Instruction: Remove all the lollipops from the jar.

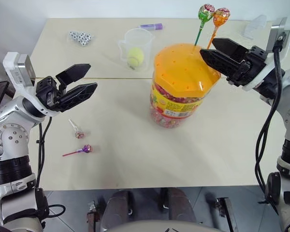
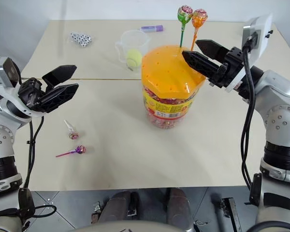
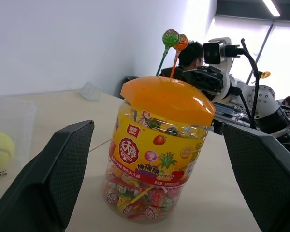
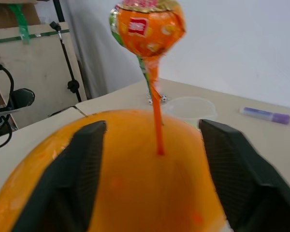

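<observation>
Left eye view: jar point(image 1: 183, 87) stood mid-table; green lollipop point(image 1: 206, 11) and orange lollipop point(image 1: 221, 16) left planted in its lid. Pink lollipop point(image 1: 78, 131) and purple lollipop point(image 1: 84, 149) already laid near-left. Right gripper point(image 1: 208, 50) spread around the orange stick; left gripper point(image 1: 89, 79) spread, empty.

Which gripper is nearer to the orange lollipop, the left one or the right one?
The right. The right gripper sits at the jar lid, its open fingers either side of the orange lollipop stick. The left gripper hangs open well off, across the jar.
</observation>
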Motion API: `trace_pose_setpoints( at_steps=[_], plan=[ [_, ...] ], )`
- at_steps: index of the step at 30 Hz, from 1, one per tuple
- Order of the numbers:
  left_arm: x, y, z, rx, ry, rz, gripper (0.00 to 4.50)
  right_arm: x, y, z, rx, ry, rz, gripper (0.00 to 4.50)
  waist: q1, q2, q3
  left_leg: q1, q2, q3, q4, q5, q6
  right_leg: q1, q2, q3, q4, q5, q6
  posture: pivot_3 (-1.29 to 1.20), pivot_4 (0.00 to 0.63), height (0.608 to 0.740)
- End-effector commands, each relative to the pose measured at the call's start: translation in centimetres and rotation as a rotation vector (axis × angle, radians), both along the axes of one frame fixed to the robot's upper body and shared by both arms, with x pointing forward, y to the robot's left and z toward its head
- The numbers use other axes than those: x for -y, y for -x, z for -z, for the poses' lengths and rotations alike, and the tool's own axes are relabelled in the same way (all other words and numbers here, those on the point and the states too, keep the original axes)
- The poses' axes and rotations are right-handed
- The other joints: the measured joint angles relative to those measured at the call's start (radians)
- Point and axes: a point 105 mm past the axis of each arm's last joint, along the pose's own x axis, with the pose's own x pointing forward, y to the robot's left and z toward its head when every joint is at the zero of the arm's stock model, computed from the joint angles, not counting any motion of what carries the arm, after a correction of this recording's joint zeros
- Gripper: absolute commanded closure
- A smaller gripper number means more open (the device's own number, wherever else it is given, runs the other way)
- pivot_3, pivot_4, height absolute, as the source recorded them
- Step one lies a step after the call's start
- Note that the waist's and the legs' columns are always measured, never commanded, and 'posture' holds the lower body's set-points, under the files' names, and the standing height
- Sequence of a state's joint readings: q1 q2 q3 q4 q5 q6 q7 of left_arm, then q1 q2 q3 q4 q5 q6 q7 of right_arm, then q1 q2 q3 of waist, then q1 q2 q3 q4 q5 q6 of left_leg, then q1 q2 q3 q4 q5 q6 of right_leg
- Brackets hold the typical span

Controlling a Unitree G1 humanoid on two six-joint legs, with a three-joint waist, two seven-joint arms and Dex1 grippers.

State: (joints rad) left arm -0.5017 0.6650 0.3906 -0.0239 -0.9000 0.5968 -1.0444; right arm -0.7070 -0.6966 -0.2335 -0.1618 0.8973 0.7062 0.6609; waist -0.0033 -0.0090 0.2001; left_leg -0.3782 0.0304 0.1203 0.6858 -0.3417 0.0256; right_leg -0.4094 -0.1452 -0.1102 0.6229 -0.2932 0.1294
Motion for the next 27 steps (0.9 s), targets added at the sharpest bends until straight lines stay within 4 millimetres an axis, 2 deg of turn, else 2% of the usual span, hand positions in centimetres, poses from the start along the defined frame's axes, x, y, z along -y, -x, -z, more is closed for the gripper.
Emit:
trace_pose_setpoints(
  at_steps=[1, 6, 8, 12, 15, 16, 18, 19, 21, 23, 25, 27],
  plan=[
    [-0.2, 0.4, -0.7, 0.057, 0.014, 0.007, 0.0, 0.0, 0.1, -1.4, 0.06, -0.011, 0.005, 2.65, 0.0, 0.0, 0.0, 0.0, 0.0, 0.0, 0.0, 0.0, 0.0, 0.0, 0.0, 0.0, 0.0, 0.0, 0.0, 0.0, 0.15, 0.74],
    [0.1, 0.5, -1.0, 0.072, 0.033, 0.04, 0.0, 0.5, 0.4, -2.3, 0.108, -0.05, -0.01, 4.37, 0.001, 0.0, 0.0, 0.0, 0.0, 0.0, 0.0, 0.0, 0.0, 0.0, 0.0, 0.0, 0.0, 0.0, 0.0, 0.0, 0.15, 0.74],
    [0.2, 0.5, -1.2, 0.089, 0.04, 0.048, 0.0, 1.1, 0.7, -2.8, 0.134, -0.083, -0.009, 4.44, 0.001, 0.0, 0.0, -0.001, 0.0, 0.0, 0.0, 0.0, 0.0, 0.0, 0.0, 0.0, 0.0, 0.0, 0.0, 0.0, 0.15, 0.74],
    [1.1, 0.7, -1.5, 0.152, 0.034, 0.095, 0.0, 5.5, 2.2, -5.5, 0.255, -0.24, 0.037, 4.44, 0.005, 0.0, 0.0, -0.003, -0.001, 0.0, 0.001, 0.0, 0.0, 0.0, 0.0, -0.002, 0.0, 0.0, 0.0, 0.0, 0.15, 0.74],
    [2.1, 0.9, -1.0, 0.184, -0.031, 0.134, 0.0, 8.7, 2.0, -4.9, 0.188, -0.195, 0.143, 4.44, 0.006, 0.0, 0.0, -0.008, -0.001, 0.0, 0.004, 0.0, 0.0, -0.002, 0.0, -0.005, 0.0, 0.001, 0.001, 0.0, 0.15, 0.74],
    [2.7, 0.9, -0.3, 0.189, -0.09, 0.152, 0.0, 9.9, 1.7, -3.6, 0.112, -0.111, 0.203, 4.44, 0.007, 0.0, 0.0, -0.009, -0.001, 0.0, 0.005, 0.0, 0.001, -0.002, 0.0, -0.006, 0.0, 0.001, 0.001, 0.0, 0.15, 0.74],
    [3.7, 1.2, 1.3, 0.197, -0.218, 0.194, 0.0, 12.7, 1.2, 0.4, -0.071, 0.127, 0.351, 4.44, 0.013, 0.0, 0.0, -0.01, -0.002, 0.0, 0.006, -0.001, 0.001, -0.002, 0.0, -0.007, -0.001, 0.001, 0.001, 0.0, 0.15, 0.74],
    [4.1, 1.1, 2.3, 0.206, -0.3, 0.207, 0.0, 14.4, 1.4, 3.4, -0.186, 0.281, 0.418, 4.44, 0.017, 0.0, 0.0, -0.01, -0.003, 0.0, 0.006, -0.001, 0.001, -0.002, 0.0, -0.008, -0.001, 0.001, 0.001, 0.0, 0.15, 0.74],
    [4.4, 1.2, 3.6, 0.22, -0.391, 0.23, 0.0, 16.2, 2.2, 6.9, -0.315, 0.446, 0.467, 4.44, 0.019, 0.0, 0.0, -0.01, -0.003, 0.001, 0.005, -0.001, 0.001, -0.002, 0.001, -0.007, -0.003, 0.001, 0.001, 0.0, 0.15, 0.74],
    [4.7, 1.3, 4.7, 0.211, -0.443, 0.253, 0.0, 18.6, 3.3, 12.5, -0.538, 0.653, 0.559, 4.44, 0.016, 0.0, 0.0, -0.01, -0.003, 0.002, 0.006, -0.001, 0.001, -0.002, 0.002, -0.007, -0.003, 0.001, 0.001, 0.0, 0.15, 0.74],
    [4.9, 1.2, 4.8, 0.199, -0.429, 0.251, 0.0, 19.6, 4.1, 15.3, -0.587, 0.746, 0.573, 4.44, 0.008, 0.0, 0.0, -0.009, -0.002, 0.005, 0.008, 0.0, 0.001, -0.002, 0.002, -0.005, -0.003, 0.001, 0.001, 0.0, 0.15, 0.74],
    [4.9, 1.2, 4.7, 0.196, -0.419, 0.248, 0.0, 19.6, 4.5, 16.8, -0.579, 0.767, 0.555, 4.44, 0.0, 0.0, 0.0, -0.01, -0.001, 0.004, 0.011, 0.0, 0.001, -0.002, 0.002, -0.004, -0.002, 0.001, 0.001, 0.0, 0.15, 0.74]
  ],
)
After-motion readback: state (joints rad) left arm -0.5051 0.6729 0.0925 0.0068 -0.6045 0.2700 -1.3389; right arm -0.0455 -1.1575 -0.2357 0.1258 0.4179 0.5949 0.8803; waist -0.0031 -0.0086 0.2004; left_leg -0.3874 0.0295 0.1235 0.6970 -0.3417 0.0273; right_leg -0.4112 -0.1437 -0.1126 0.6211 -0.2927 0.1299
